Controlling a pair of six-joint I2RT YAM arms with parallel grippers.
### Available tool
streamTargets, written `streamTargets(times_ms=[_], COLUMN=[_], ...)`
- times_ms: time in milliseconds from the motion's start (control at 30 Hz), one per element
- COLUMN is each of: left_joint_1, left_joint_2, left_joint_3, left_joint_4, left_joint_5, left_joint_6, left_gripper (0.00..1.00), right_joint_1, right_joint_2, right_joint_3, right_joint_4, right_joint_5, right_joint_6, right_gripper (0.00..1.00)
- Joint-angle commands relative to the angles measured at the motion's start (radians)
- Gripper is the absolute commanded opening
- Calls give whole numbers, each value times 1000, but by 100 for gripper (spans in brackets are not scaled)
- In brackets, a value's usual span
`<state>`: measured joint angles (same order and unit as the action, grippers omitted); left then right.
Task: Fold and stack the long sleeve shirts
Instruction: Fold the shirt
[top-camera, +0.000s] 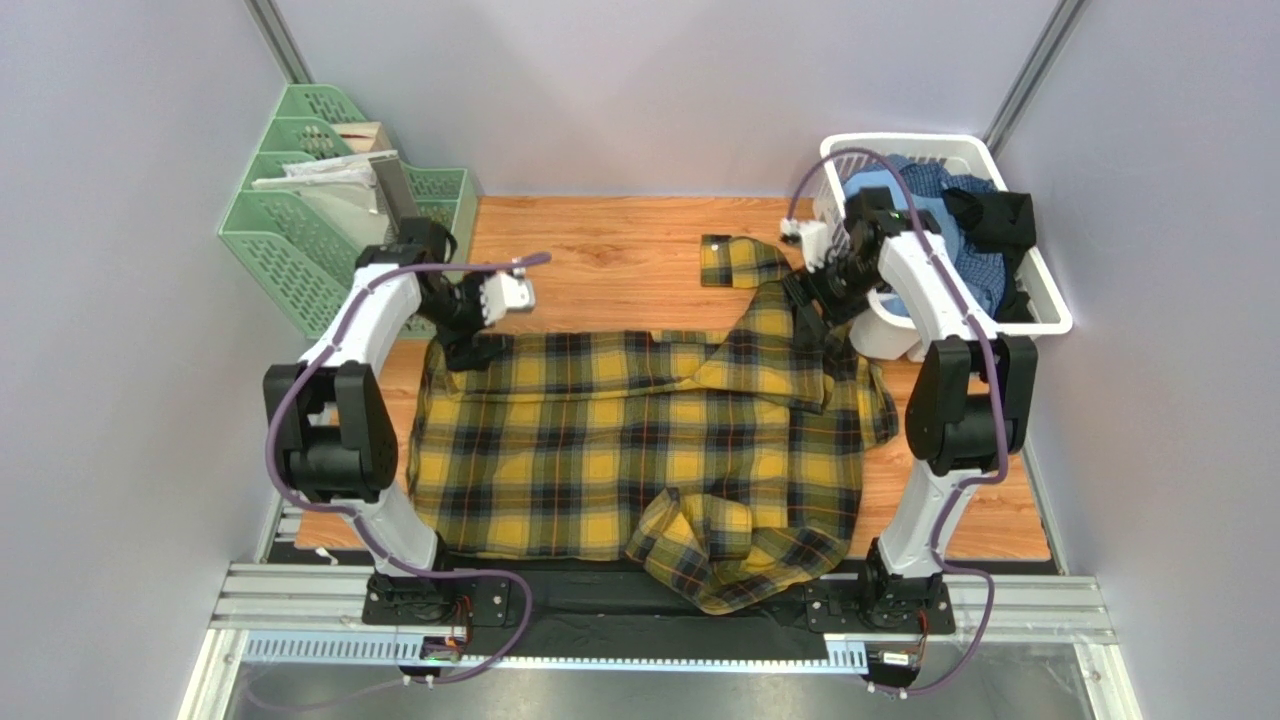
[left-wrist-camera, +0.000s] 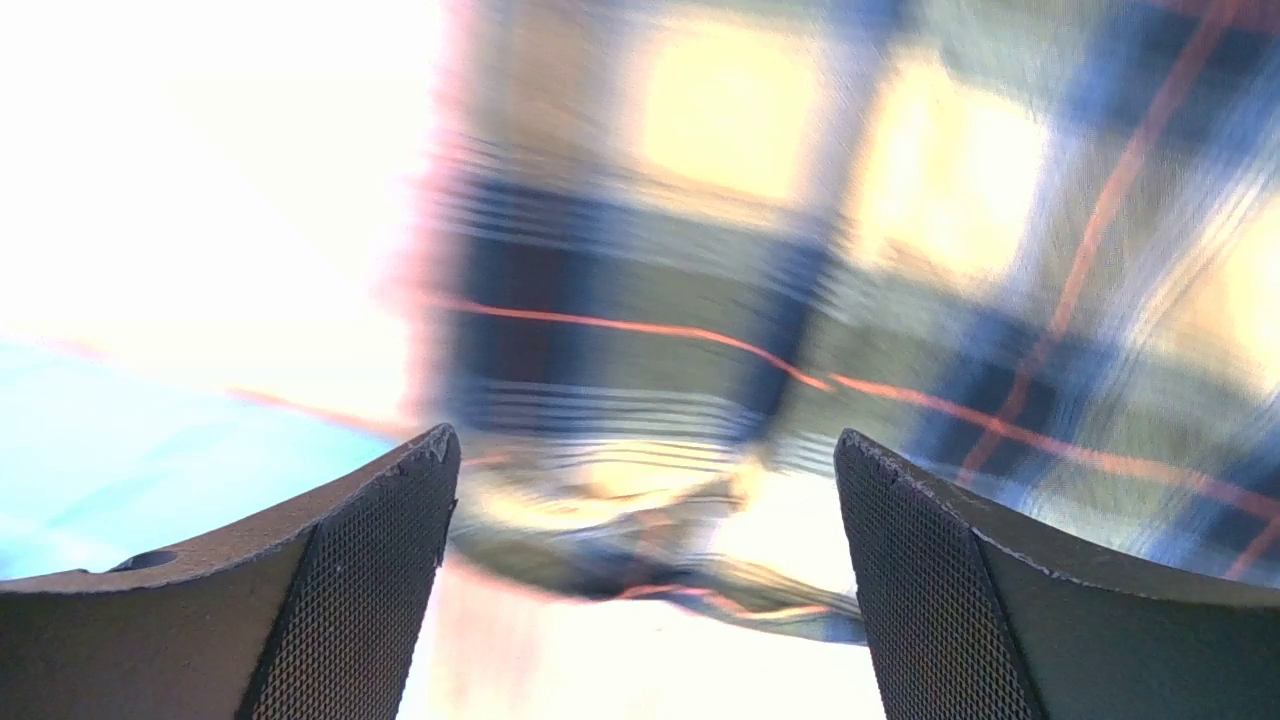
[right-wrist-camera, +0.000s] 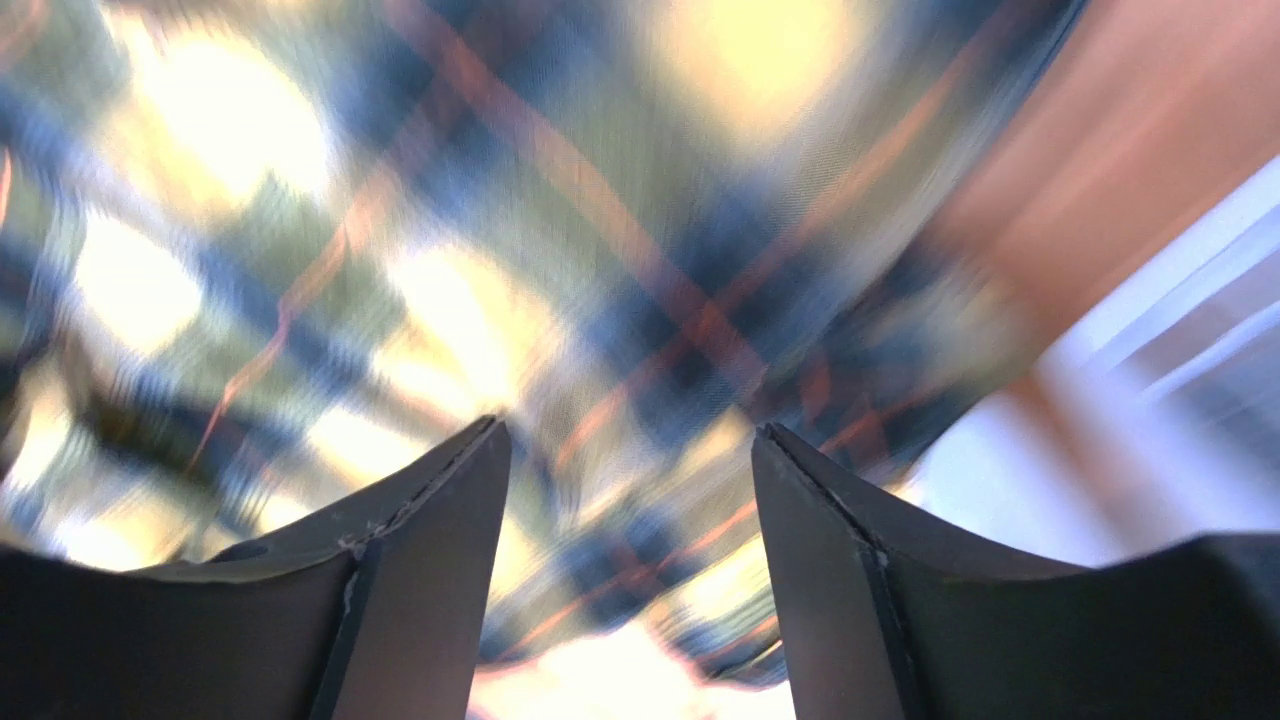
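Note:
The mustard-yellow and black plaid shirt lies spread across the table, with one sleeve bunched at the front and another running to the back. My left gripper is open at the shirt's back-left corner; the blurred plaid cloth and its edge lie between and beyond the spread fingers. My right gripper is open over the shirt's back-right part near the sleeve; blurred plaid fills its view between the fingers. Neither gripper holds cloth.
A white basket at the back right holds the other shirts, light blue, blue-checked and black. A green file rack with papers stands at the back left. Grey walls enclose the wooden table.

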<state>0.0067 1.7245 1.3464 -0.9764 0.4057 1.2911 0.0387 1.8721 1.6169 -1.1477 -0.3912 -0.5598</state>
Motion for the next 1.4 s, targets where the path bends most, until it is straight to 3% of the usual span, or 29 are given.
streamTargets(times_ms=[0, 67, 200, 267, 400, 567, 767, 867, 900, 933, 1033, 1200, 1367], left_joint_1=[1, 3, 3, 1, 1, 3, 1, 4, 12, 31, 45, 33, -72], left_joint_2=[-126, -152, -186, -178, -106, -97, -106, -59, -46, -39, -55, -186, -397], left_joint_3=[160, 187, 183, 189, 304, 304, 292, 373, 405, 454, 493, 455, 335], left_joint_4=[51, 170, 277, 280, 142, 172, 202, 144, 107, 63, 58, 47, 48], left_joint_5=[248, 289, 418, 465, 458, 386, 317, 225, 246, 292, 335, 420, 403], left_joint_6=[-260, -440, -585, -655, -605, -657, -679, -718, -698, -690, -711, -615, -441], left_gripper=[99, 99, 99, 99, 99, 99, 99, 99, 99, 99, 99, 99, 99], right_joint_1=[114, 139, 179, 191, 224, 233, 234, 234, 234, 234, 234, 244, 292], right_joint_2=[100, 237, 474, 577, 630, 663, 699, 713, 711, 704, 609, 299, 43], right_joint_3=[242, 345, 703, 787, 772, 706, 718, 748, 770, 773, 746, 690, 525], right_joint_4=[186, 204, 210, 233, 357, 465, 447, 395, 375, 344, 298, 221, 146], right_joint_5=[110, 147, 137, 137, 173, 180, 146, 138, 137, 127, 53, -191, -382], right_joint_6=[32, 59, 142, 164, 176, 184, 147, 120, 115, 109, 97, 161, 207], right_gripper=[66, 67, 73, 74, 75, 74, 53, 24, 7, 0, 0, 0, 0])
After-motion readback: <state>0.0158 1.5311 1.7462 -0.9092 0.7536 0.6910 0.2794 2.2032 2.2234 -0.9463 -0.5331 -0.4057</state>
